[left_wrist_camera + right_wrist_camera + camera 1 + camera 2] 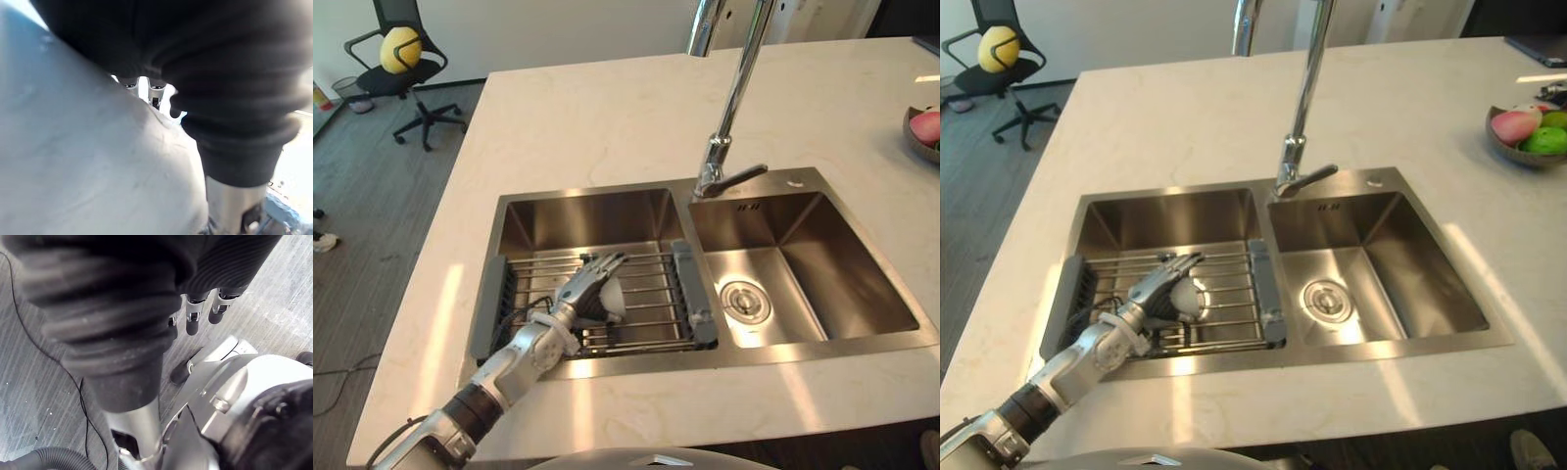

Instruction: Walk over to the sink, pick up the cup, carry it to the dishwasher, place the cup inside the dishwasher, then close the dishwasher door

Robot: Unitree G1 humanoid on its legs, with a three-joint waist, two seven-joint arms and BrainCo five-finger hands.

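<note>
A pale, stone-look desk [607,108] carries everything. A steel sink [862,294] with two basins is set into it near its front edge. Behind the divider between the sink's basins, a tall chrome faucet [729,108] rises from the sink's rear ledge. A wire rack [646,269] with grey end pieces sits in the sink's left basin, with a white cup [1192,296] on it. Well to the right of the sink, a bowl [1518,154] of fruit stands on the desk.

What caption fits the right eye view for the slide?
Left hand, fingers straight, over the white cup on the wire rack in the left sink basin.
</note>
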